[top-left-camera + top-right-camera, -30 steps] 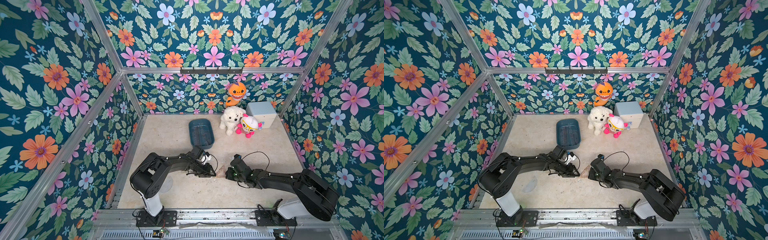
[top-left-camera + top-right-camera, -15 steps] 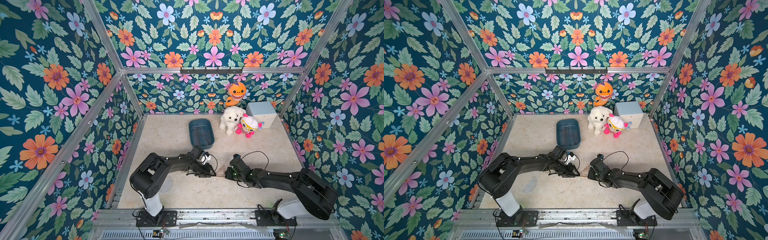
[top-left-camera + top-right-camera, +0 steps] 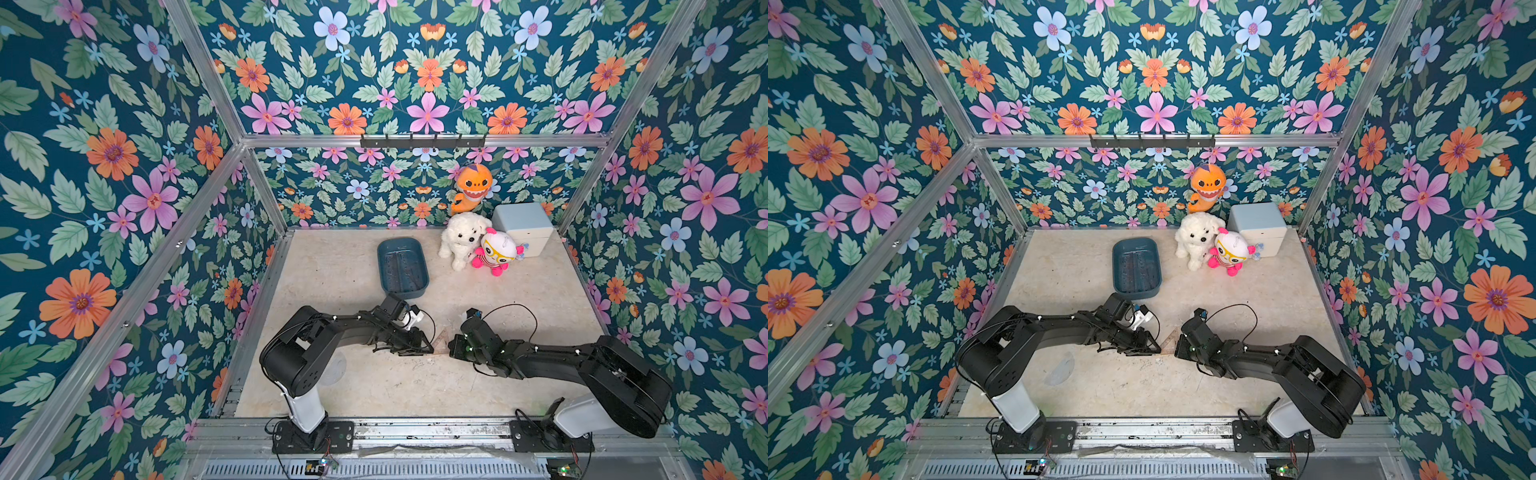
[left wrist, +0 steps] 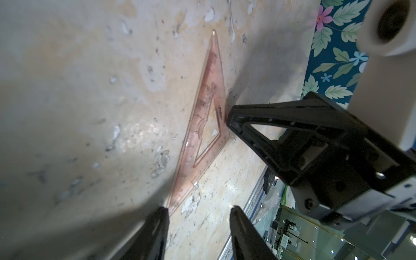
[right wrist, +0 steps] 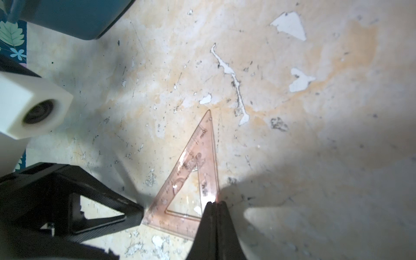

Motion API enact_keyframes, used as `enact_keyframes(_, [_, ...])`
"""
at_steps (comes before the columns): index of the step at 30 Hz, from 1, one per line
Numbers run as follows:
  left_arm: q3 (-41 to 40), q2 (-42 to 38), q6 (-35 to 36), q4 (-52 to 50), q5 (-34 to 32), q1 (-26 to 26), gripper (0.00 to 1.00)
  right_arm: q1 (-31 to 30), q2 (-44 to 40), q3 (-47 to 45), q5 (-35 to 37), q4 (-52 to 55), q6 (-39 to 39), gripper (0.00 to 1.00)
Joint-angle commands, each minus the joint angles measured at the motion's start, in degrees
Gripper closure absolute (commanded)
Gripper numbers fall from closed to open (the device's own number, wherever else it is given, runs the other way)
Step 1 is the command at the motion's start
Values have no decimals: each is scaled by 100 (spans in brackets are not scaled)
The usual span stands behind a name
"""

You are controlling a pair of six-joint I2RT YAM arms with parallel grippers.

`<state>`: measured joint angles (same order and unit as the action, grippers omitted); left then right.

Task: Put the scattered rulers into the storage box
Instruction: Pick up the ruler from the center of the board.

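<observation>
A pinkish triangular set square (image 3: 442,341) (image 3: 1170,340) lies flat on the table between my two grippers. My left gripper (image 4: 199,209) (image 3: 424,349) is open, and one of its fingers (image 5: 135,211) touches a corner of the set square (image 5: 191,171). My right gripper (image 5: 215,203) (image 4: 231,117) is shut, with its tip against the opposite edge of the set square (image 4: 202,126). A clear protractor (image 3: 334,368) (image 3: 1061,368) lies by the left arm's base. The teal storage box (image 3: 401,268) (image 3: 1136,268) stands behind the left gripper, with faint long straight shapes on its floor.
A white plush dog (image 3: 461,239), a pink-and-white plush (image 3: 496,253), an orange plush (image 3: 473,183) and a pale blue cube container (image 3: 523,228) crowd the back right. Flowered walls close in three sides. The storage box's corner (image 5: 78,18) shows in the right wrist view.
The right gripper has crept slightly toward the left gripper. The set square between them has barely shifted, and the left arm holds its place.
</observation>
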<state>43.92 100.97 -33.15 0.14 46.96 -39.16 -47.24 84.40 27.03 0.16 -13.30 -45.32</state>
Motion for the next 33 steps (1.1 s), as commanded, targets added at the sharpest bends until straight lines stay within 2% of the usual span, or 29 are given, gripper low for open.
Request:
enact_keyframes(1, [-102,121,-34,-683,-706,-11,49,-4,37,-65,-23,295,-45,94])
enact_keyframes(9, [-58,249,44,-646,-578,-22,50,18,184,178,-130,260,59,94])
enact_keyframes(17, [-14,239,69,-657,-622,-22,50,255,-228,311,-191,417,230,93])
enact_keyframes(33, [138,160,142,-908,-901,-4,50,268,332,576,-523,14,275,93])
